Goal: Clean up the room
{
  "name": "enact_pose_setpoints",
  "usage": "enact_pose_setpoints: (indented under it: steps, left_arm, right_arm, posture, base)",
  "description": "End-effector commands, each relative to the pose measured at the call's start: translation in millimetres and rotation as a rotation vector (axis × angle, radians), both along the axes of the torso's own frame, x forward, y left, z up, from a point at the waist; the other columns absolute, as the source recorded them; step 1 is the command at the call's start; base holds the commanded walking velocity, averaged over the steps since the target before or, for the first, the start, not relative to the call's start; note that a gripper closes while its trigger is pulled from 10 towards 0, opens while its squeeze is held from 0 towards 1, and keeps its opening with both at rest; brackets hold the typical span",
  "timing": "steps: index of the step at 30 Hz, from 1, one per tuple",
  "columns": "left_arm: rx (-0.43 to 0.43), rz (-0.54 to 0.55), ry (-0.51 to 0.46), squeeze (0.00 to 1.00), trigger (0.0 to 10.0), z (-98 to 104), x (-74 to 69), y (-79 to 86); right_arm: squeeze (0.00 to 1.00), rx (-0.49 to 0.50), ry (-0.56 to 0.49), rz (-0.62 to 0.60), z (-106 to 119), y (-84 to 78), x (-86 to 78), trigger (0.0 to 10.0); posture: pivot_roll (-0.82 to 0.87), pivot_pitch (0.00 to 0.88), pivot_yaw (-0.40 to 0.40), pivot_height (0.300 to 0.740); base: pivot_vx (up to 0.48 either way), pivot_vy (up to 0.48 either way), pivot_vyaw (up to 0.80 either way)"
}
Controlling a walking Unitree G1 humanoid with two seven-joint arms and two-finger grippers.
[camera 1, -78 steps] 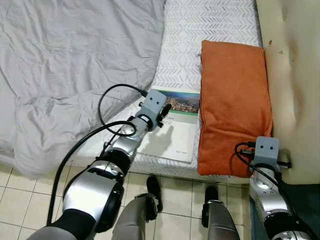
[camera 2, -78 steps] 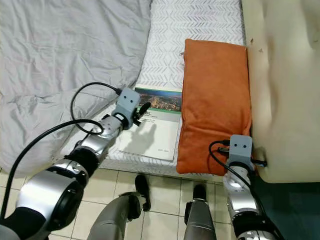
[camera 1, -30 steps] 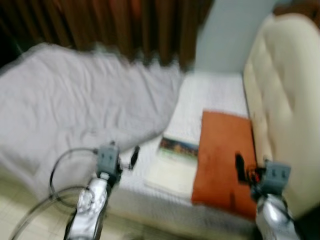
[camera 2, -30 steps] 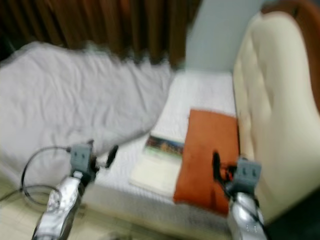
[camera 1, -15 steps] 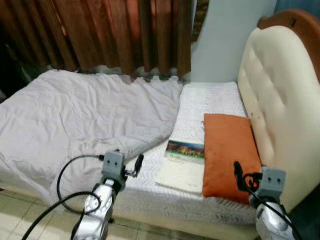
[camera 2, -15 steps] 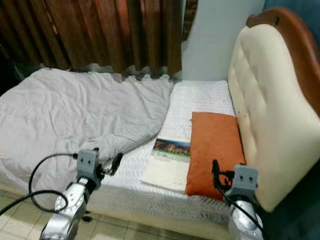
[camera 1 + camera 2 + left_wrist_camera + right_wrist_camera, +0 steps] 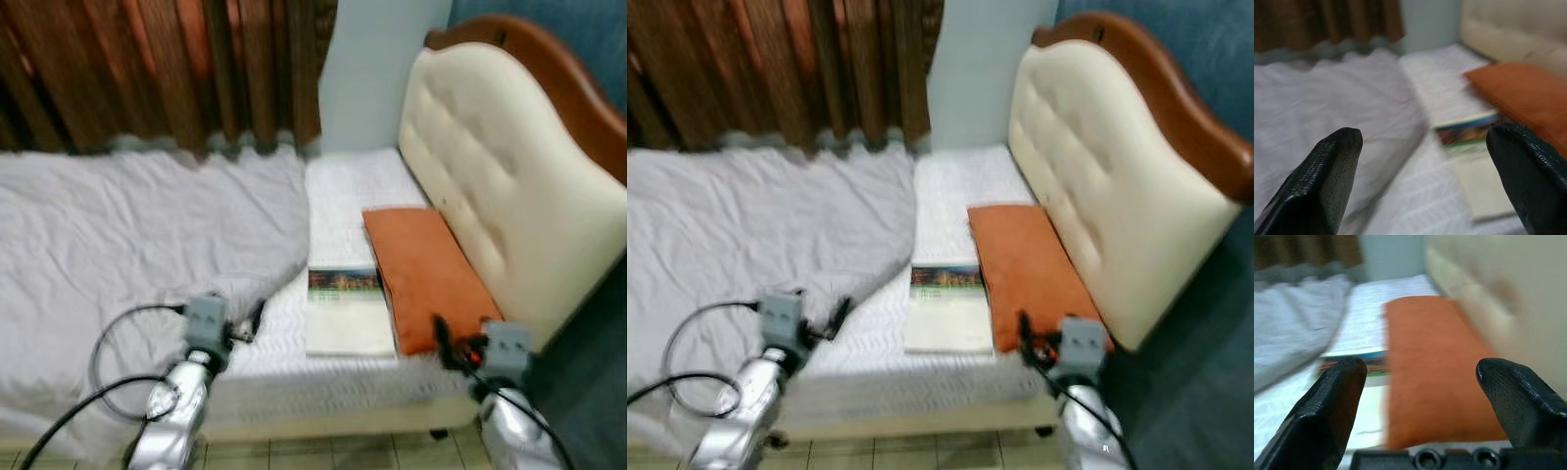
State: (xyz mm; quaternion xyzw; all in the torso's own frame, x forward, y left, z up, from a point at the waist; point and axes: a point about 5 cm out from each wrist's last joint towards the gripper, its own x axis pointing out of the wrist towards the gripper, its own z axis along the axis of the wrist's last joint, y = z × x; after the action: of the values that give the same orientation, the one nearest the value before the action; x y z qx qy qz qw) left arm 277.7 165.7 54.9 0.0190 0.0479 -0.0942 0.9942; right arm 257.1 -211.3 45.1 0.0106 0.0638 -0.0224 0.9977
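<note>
A bed (image 7: 323,387) covered in a white patterned sheet stood before the robot, its cream padded headboard with a brown wooden rim (image 7: 495,162) running along the right side and brown pleated curtains (image 7: 157,69) hanging behind its far edge. A rumpled pale grey duvet (image 7: 127,235) covered the left part of the mattress, reaching to the far edge under the curtains and spilling over the near edge. A flat rectangular orange cushion (image 7: 423,274) lay along the foot of the headboard, its near end close to the mattress's near edge. Just beside the cushion's left edge, between it and the duvet's border, lay a thin white booklet with a dark photo strip across its top (image 7: 346,308); it rested flat on the bare sheet near the mattress's near edge, and whether it touched the cushion could not be told.

The left gripper (image 7: 253,321) hung over the near edge of the bed at the duvet's border, to the left of the booklet and apart from it. In the left wrist view its two black fingers (image 7: 1317,188) stood wide apart with nothing between them. The right gripper (image 7: 441,338) was at the near end of the orange cushion, by the near right corner of the mattress. In the right wrist view its fingers (image 7: 1327,418) were likewise spread wide and held nothing, with the cushion and booklet lying beyond them. A pale tiled floor (image 7: 343,455) showed below the bed's near edge.
</note>
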Motion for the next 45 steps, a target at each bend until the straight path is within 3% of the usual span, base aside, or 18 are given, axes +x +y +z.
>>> enact_pose_setpoints:
  steps: [1,12,21,24,38,45]
  left_arm:
    - [-0.02,0.003,-0.005,0.0,10.0,2,1.4,-5.8]
    - [-0.02,0.092,0.025,0.0,10.0,-4,-3.0,1.3]
    - [-0.034,0.09,0.049,0.0,10.0,-7,-3.7,-2.5]
    - [0.023,0.114,0.042,0.0,10.0,-8,-3.2,-0.3]
    - [0.027,0.062,0.053,0.0,10.0,-4,0.2,-7.8]
    - [0.041,0.055,0.056,0.0,10.0,-5,2.0,-9.8]
  right_arm:
    - [0.0,0.006,-0.01,0.002,4,-4.2,6.1,10.0]
    - [0.0,0.049,0.01,0.032,0,-0.4,9.2,10.0]
    - [0.0,0.057,0.008,0.08,0,3.9,9.5,10.0]
    - [0.0,0.06,0.011,0.096,0,5.8,10.2,10.0]
    - [0.0,0.057,0.031,0.153,-4,13.7,12.9,10.0]
    - [0.0,0.047,0.05,0.147,-7,10.4,12.2,10.0]
  posture:
    - [-0.06,0.0,0.008,0.74]
    - [-0.05,0.0,0.004,0.74]
    - [-0.05,0.0,0.002,0.74]
    - [-0.05,0.0,-0.003,0.74]
    - [-0.04,0.0,-0.004,0.74]
    - [-0.04,0.0,-0.001,0.74]
  base:
    - [0.0,0.465,0.0]
    - [0.0,0.469,0.0]
    - [0.0,0.472,0.0]
    - [0.0,0.444,0.0]
    - [0.179,0.272,0.0]
    - [0.333,0.346,-0.76]
